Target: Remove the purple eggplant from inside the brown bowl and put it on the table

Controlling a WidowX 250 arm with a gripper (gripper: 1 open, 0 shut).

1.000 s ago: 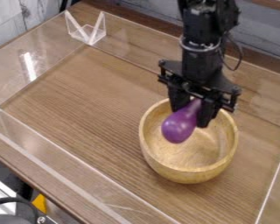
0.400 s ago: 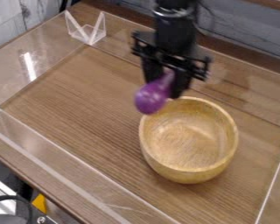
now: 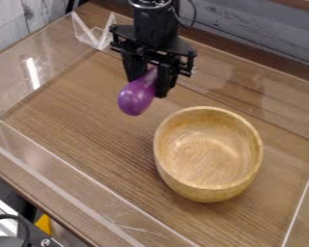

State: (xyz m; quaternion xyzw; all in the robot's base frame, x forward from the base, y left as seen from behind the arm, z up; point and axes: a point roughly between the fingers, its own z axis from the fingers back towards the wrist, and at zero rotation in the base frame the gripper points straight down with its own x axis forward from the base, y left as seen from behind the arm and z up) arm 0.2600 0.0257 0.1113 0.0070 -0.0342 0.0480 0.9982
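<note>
One glossy purple eggplant (image 3: 136, 97), rounded, tapering upward.

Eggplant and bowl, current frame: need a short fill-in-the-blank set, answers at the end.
1. The eggplant is the color ____.
2. The gripper is ____ the eggplant, not letting it lie loose.
3. Inside the bowl there is now ____ eggplant.
4. Under the bowl is the brown wood-grain ____.

Missing words: purple; holding; no; table
</note>
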